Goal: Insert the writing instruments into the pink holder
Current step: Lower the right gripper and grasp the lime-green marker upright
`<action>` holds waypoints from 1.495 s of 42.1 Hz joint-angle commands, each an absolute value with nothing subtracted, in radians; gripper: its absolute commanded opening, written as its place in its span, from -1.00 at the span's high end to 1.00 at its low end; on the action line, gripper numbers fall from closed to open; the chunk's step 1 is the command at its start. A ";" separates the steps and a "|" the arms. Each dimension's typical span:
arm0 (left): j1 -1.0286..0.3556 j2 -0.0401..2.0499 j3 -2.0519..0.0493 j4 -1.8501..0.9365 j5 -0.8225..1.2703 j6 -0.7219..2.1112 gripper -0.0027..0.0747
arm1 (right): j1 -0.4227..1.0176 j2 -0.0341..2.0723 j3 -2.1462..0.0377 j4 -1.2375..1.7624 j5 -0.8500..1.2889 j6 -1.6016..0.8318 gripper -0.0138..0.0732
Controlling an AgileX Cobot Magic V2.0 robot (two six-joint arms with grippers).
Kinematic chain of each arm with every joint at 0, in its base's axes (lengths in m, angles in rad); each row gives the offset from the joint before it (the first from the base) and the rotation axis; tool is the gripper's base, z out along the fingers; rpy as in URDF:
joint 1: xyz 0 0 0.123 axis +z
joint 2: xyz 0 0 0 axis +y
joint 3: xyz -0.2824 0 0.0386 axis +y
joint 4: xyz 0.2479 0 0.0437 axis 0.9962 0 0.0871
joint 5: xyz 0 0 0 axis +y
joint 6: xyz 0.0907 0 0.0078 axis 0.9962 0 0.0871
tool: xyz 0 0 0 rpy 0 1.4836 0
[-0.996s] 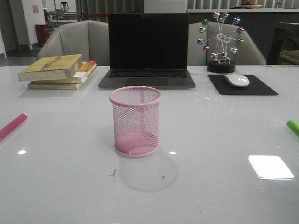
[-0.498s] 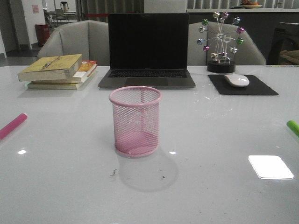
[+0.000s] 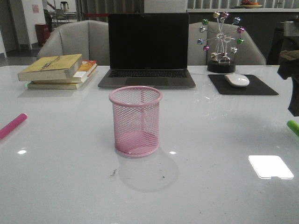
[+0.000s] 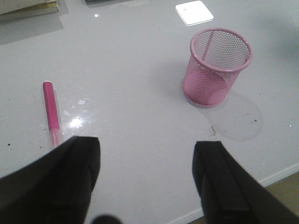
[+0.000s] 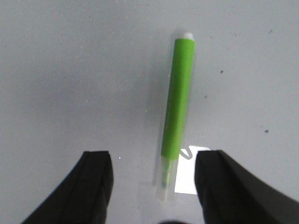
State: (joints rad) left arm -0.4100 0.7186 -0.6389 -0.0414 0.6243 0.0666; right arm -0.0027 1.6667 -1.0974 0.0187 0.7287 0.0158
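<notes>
The pink holder [image 3: 135, 120] stands upright mid-table, empty; it also shows in the left wrist view [image 4: 218, 70]. A magenta pen [image 3: 12, 125] lies flat at the table's left edge, and my open left gripper [image 4: 147, 142] hovers over bare table beside that pen [image 4: 51, 112], touching nothing. A green pen [image 3: 293, 127] lies at the table's right edge. My right gripper [image 5: 154, 156] is open above it, and the clear-capped end of the green pen [image 5: 178, 98] lies between the fingers, ungripped. Part of the dark right arm [image 3: 292, 74] shows at the front view's right edge.
Behind the holder sit an open laptop [image 3: 148, 46], a stack of books [image 3: 58, 70] at back left, a mouse [image 3: 237, 80] on a black pad and a ferris-wheel ornament [image 3: 221, 42] at back right. The table's near edge [image 4: 243, 186] runs close to the left gripper.
The dark right arm has come into the front view at the right edge, above the green pen. Holder and both pens lie where they were.
</notes>
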 commanded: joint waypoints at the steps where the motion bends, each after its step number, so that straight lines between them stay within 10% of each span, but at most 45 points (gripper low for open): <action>1: -0.419 0.720 -0.669 -0.052 0.547 0.067 -0.33 | -0.008 1.700 -1.189 -0.010 0.718 0.019 -0.46; 26: -0.419 0.720 -0.669 -0.055 0.547 0.067 -0.33 | -0.042 1.929 -1.353 -0.016 0.703 0.019 -0.46; 40: -0.419 0.720 -0.669 -0.055 0.547 0.067 -0.33 | -0.042 1.931 -1.353 -0.009 0.704 0.019 -0.01; 63: -0.419 0.720 -0.669 -0.055 0.547 0.067 -0.33 | -0.042 1.931 -1.353 -0.009 0.798 0.016 0.09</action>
State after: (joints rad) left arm -0.4100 0.7186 -0.6389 -0.0420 0.6227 0.0666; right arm -0.0364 1.9795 -1.3267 0.0000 0.7825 0.0202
